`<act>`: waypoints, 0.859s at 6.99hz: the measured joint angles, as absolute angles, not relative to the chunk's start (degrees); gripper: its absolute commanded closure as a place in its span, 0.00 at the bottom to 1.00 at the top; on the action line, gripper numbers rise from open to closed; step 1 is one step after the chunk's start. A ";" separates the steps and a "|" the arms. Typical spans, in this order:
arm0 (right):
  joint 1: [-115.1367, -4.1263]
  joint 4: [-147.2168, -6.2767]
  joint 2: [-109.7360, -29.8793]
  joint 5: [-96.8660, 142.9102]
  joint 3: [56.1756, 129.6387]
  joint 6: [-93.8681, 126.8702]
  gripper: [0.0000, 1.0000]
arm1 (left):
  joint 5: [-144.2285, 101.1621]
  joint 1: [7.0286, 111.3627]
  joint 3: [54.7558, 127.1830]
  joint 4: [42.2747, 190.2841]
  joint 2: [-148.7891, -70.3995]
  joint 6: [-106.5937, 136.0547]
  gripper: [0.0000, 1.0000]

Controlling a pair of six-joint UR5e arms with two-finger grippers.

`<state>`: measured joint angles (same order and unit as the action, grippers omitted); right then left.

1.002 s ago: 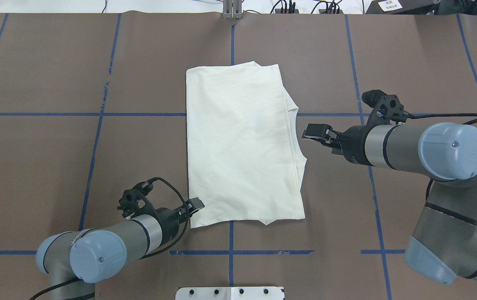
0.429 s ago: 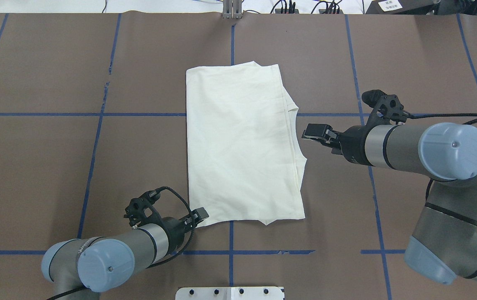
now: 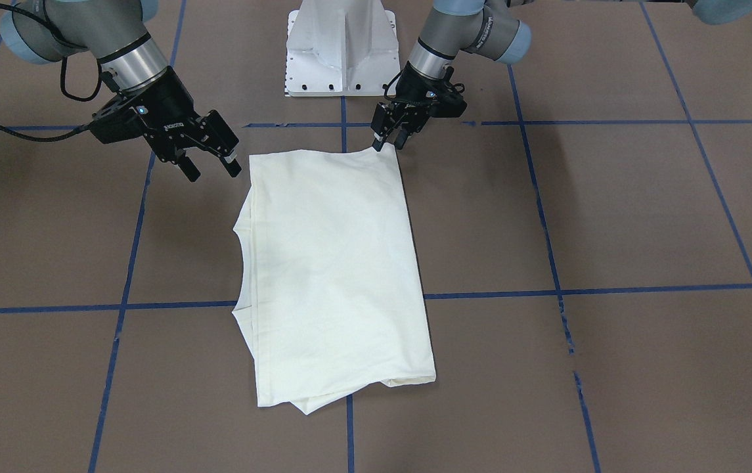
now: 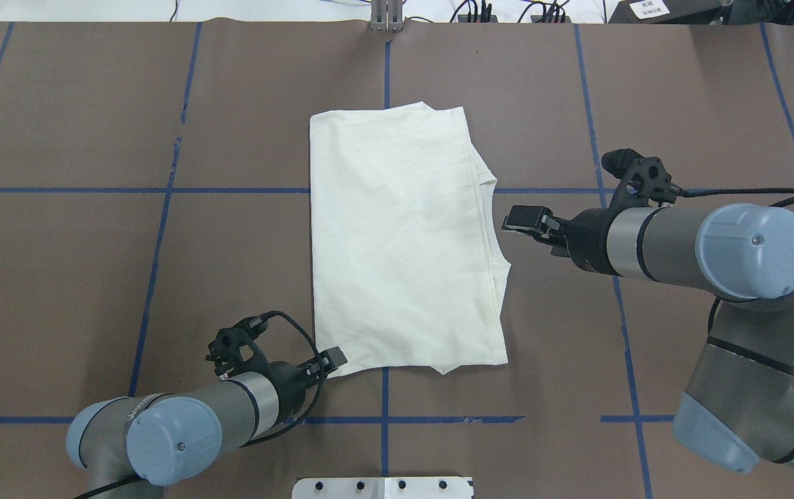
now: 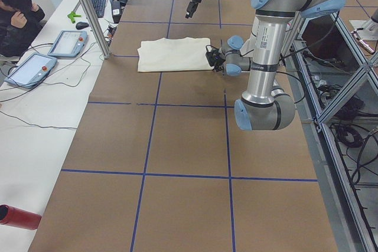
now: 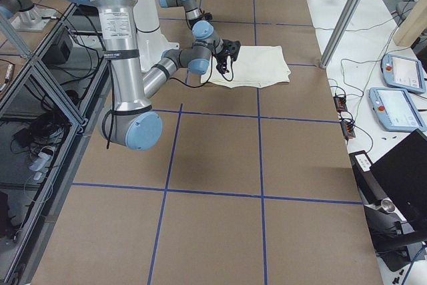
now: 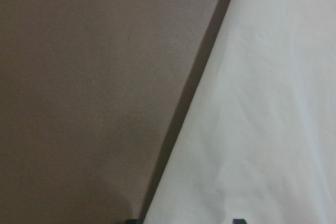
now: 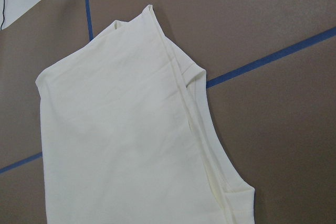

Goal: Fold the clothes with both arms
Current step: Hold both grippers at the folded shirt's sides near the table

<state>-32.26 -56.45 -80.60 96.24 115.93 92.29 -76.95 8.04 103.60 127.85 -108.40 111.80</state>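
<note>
The cream-white shirt (image 4: 403, 242) lies folded into a tall rectangle at the table's middle, plain side up; the cat print is hidden. It also shows in the front view (image 3: 333, 276). My left gripper (image 4: 333, 359) is low at the shirt's near-left corner (image 3: 385, 143). In the left wrist view the cloth edge (image 7: 273, 129) runs between two fingertips that stand apart. My right gripper (image 3: 213, 172) is open and empty, just off the shirt's right edge (image 4: 507, 223). The right wrist view looks down on the shirt's layered edge (image 8: 121, 145).
The white base block (image 3: 339, 46) stands at the robot's side of the table. Blue tape lines (image 4: 161, 235) cross the brown table cover. In the exterior left view a person (image 5: 18, 13) sits by tablets (image 5: 32, 69) beyond the far edge.
My left gripper has moved toward the robot's side and right, onto the shirt's near-left corner. The right arm and the shirt have not moved.
</note>
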 measured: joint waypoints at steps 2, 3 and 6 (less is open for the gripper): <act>-32.26 -56.47 -80.57 96.24 115.93 92.28 0.00 | -77.07 7.98 103.24 127.80 -108.59 111.26 0.32; -32.26 -56.45 -80.51 96.24 115.93 92.28 0.00 | -77.06 7.95 103.13 127.80 -108.62 111.21 0.32; -32.20 -56.48 -80.35 96.24 115.93 92.29 0.00 | -76.93 7.95 103.02 127.80 -108.67 111.32 0.80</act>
